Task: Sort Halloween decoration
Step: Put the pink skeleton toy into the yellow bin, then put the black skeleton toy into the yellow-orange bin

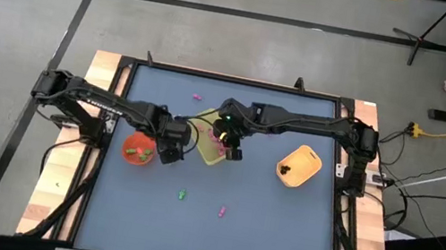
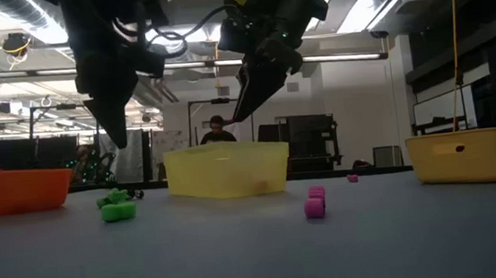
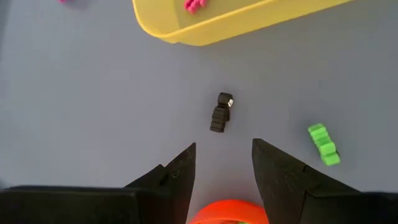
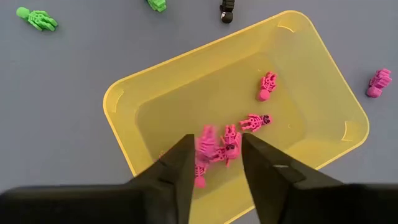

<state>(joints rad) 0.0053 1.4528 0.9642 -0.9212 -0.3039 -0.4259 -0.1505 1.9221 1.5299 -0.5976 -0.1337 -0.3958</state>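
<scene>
the yellow tray (image 4: 298,56) sits near the middle of the blue surface (image 1: 215,224), and it is the landmark here. the right gripper (image 4: 214,158) hangs right above the tray with its fingers (image 4: 180,168) apart, and nothing is held between them. below it, inside the tray, lie the pink skeletons (image 4: 255,121) in a small pile, with one more pink skeleton (image 4: 268,86) lying by itself farther along the tray floor

the left gripper (image 3: 224,165) hovers just beside the tray, between the tray and the orange bowl (image 1: 138,148). its fingers (image 3: 280,174) are apart too and hold nothing. a black trinket (image 3: 221,112) lies on the surface between this gripper and the tray, just in front of the open fingers. a green trinket (image 3: 324,144) lies near the black one, a bit farther from the tray

more small toys lie loose around the tray: a pink trinket (image 4: 379,82) just outside one tray wall, a green skeleton (image 4: 37,19) well apart from the tray, and a pink cube-like bit (image 2: 314,207) on the surface in front of the tray in the low view

the yellow-orange bowl (image 1: 299,167) stands on the far side of the tray from the orange bowl, with something dark inside

a person (image 2: 218,128) shows far off behind the tray in the low view
</scene>
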